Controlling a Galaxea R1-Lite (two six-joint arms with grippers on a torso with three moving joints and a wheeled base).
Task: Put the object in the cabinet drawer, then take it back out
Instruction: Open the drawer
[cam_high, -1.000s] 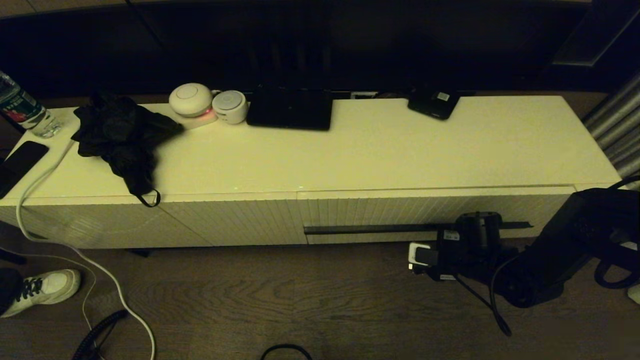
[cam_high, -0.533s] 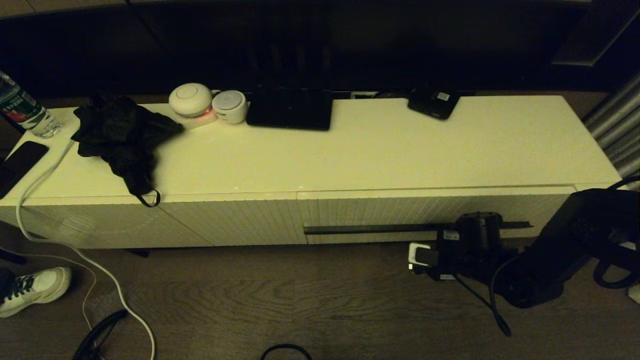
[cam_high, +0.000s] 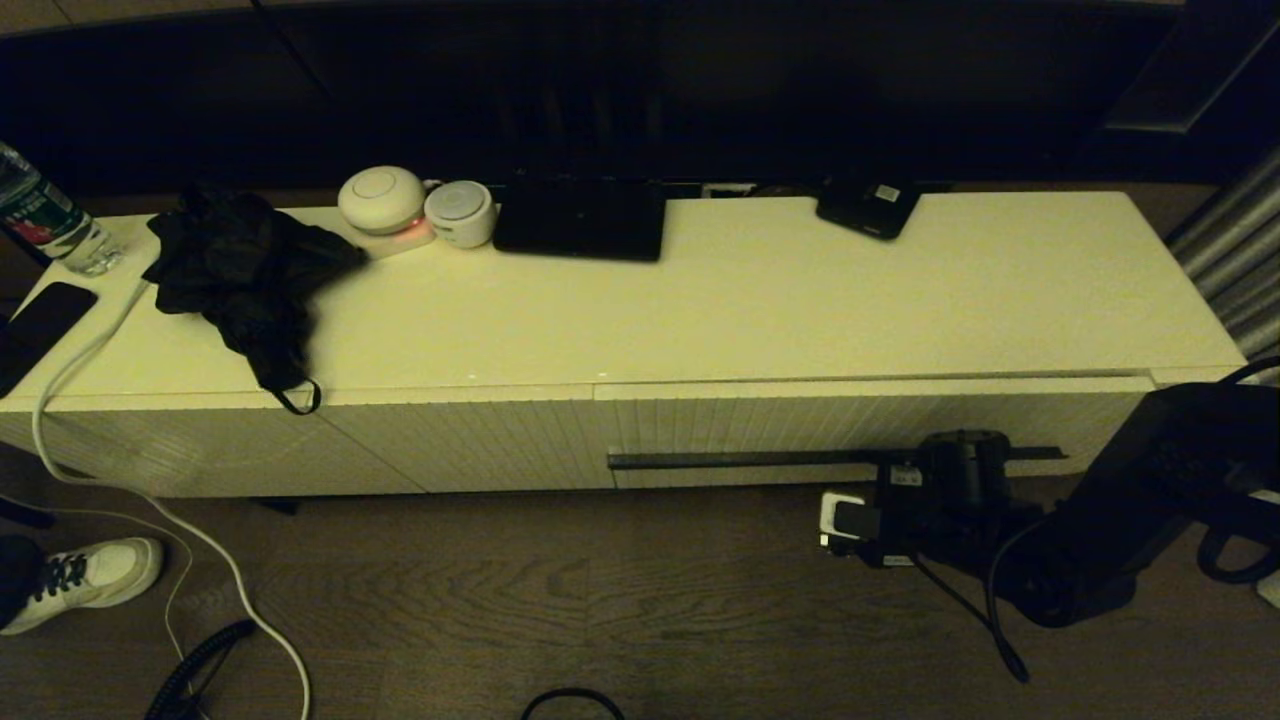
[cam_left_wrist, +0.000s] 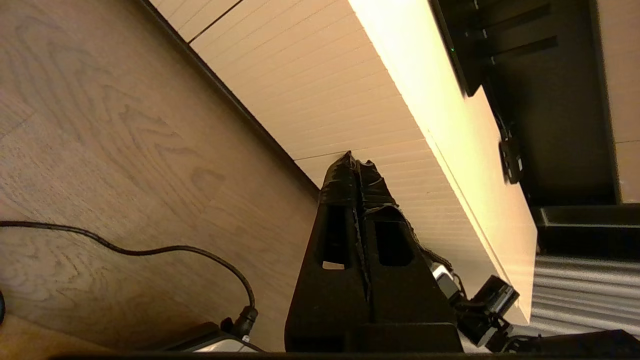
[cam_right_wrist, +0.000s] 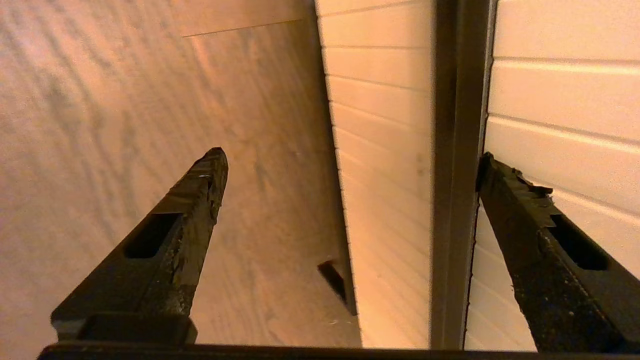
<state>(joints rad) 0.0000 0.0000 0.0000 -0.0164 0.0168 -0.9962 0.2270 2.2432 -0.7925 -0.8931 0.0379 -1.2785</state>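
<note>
The cabinet drawer (cam_high: 800, 425) has a cream ribbed front and a long dark handle bar (cam_high: 740, 459), and sits in the right half of the low cabinet. My right gripper (cam_high: 955, 455) is at the right part of that bar. In the right wrist view the right gripper (cam_right_wrist: 350, 155) is open and straddles the handle bar (cam_right_wrist: 457, 150); one finger (cam_right_wrist: 520, 210) touches the bar's far side, the other (cam_right_wrist: 190, 205) hangs over the floor. The left gripper (cam_left_wrist: 356, 160) is shut and empty, low by the cabinet front. The small bottle with the blue-and-white label is out of view.
On the cabinet top (cam_high: 760, 310) lie a black cloth (cam_high: 245, 270), two white round devices (cam_high: 415, 205), a black tablet (cam_high: 580, 218) and a black device (cam_high: 865, 207). A bottle with a dark, red-marked label (cam_high: 45, 215) stands far left. A white cable (cam_high: 150, 500) and a shoe (cam_high: 90, 575) are on the floor.
My right wrist has drawn back slightly from the cabinet. A thin dark line now shows along the drawer's top edge. The shoe at the left has shifted a little.
</note>
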